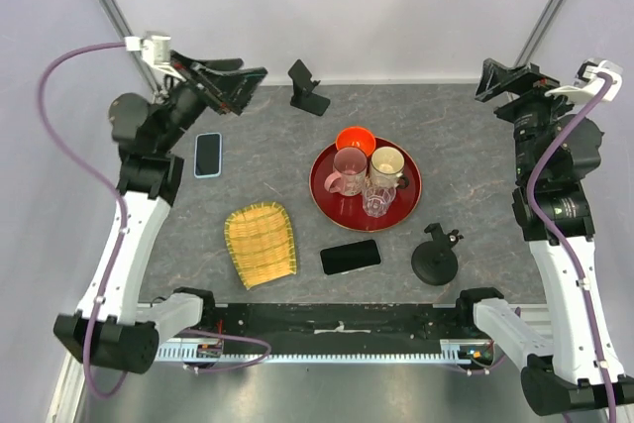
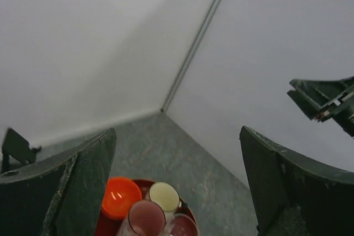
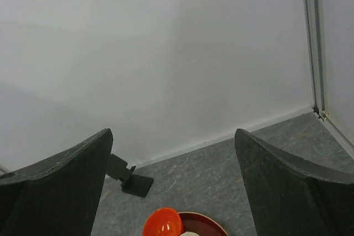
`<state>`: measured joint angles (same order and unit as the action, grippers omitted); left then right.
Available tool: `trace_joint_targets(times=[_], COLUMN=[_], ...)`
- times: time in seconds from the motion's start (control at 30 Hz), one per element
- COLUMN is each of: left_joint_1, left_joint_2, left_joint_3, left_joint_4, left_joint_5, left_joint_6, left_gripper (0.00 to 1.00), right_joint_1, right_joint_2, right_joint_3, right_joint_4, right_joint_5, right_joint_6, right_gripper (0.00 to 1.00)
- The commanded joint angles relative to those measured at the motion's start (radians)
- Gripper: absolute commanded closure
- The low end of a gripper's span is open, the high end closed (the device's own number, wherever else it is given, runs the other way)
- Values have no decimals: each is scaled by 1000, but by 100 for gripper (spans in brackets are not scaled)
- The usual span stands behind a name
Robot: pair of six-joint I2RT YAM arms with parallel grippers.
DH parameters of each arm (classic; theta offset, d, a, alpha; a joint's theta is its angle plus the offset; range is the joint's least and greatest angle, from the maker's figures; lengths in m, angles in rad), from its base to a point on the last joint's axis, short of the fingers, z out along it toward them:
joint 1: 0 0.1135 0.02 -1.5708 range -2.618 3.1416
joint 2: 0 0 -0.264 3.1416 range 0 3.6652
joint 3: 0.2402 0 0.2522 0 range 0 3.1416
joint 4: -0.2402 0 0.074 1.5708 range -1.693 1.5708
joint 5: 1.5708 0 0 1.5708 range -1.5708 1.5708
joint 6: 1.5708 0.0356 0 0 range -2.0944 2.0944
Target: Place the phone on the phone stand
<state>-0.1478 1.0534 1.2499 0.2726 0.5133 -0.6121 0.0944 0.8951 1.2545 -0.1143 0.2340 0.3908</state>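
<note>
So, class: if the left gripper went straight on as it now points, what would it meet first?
Likely only the far wall: the left gripper aims above the red tray, though depth is unclear.

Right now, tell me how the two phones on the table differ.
The blue-edged phone has a light blue rim; the black phone is all dark. The blue-edged phone lies front-to-back, at left; the black phone lies nearly crosswise, between the woven mat and the round-based stand. Both lie flat.
</note>
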Motion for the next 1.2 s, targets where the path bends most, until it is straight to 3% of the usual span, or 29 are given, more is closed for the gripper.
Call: trace_joint_targets(times=[0.0, 0.07, 0.13, 0.27, 0.33, 0.43, 0.5, 0.63, 0.73, 0.87, 0.97, 1.07, 1.17], left_joint_1=[-44, -100, -228, -430, -521, -614, -666, -737, -774, -831, -874, -900, -901], left_joint_2=[176, 291, 432, 519, 546, 580, 593, 573, 542, 536, 557, 626, 695], left_joint_3=[6, 90, 163, 163, 174, 178, 197, 217, 207, 206, 198, 195, 213], left_joint_4=[5, -33, -218, -340, -395, -421, -456, -512, -513, -526, -501, -477, -440], left_joint_5=[209, 310, 321, 202, 133, 116, 106, 77, 74, 59, 68, 96, 158], left_joint_6=[-97, -63, 33, 314, 366, 423, 448, 488, 499, 512, 500, 471, 433], left_gripper=[2, 2, 2, 2, 3, 5, 7, 8, 8, 9, 9, 10, 21], right_joint_1=[-2, -1, -1, 7, 13, 89, 143, 316, 340, 341, 341, 341, 341], right_joint_2=[53, 82, 129, 197, 202, 165, 142, 82, 33, 38, -27, -56, -100], right_joint_3=[51, 54, 51, 19, -36, -130, -147, -118, -25, 54, 74, 146, 134], right_joint_4=[-11, -18, -21, -91, -122, -240, -416, -680, -846, -1095, -1162, -1251, -1272], right_joint_5=[-73, -143, -203, -346, -374, -332, -198, -53, 4, -73, -105, -21, -24], right_joint_6=[46, 78, 105, 164, 172, 155, 145, 158, 129, 125, 192, 278, 341], right_gripper=[2, 2, 2, 2, 2, 2, 2, 2, 2, 2, 2, 2, 3])
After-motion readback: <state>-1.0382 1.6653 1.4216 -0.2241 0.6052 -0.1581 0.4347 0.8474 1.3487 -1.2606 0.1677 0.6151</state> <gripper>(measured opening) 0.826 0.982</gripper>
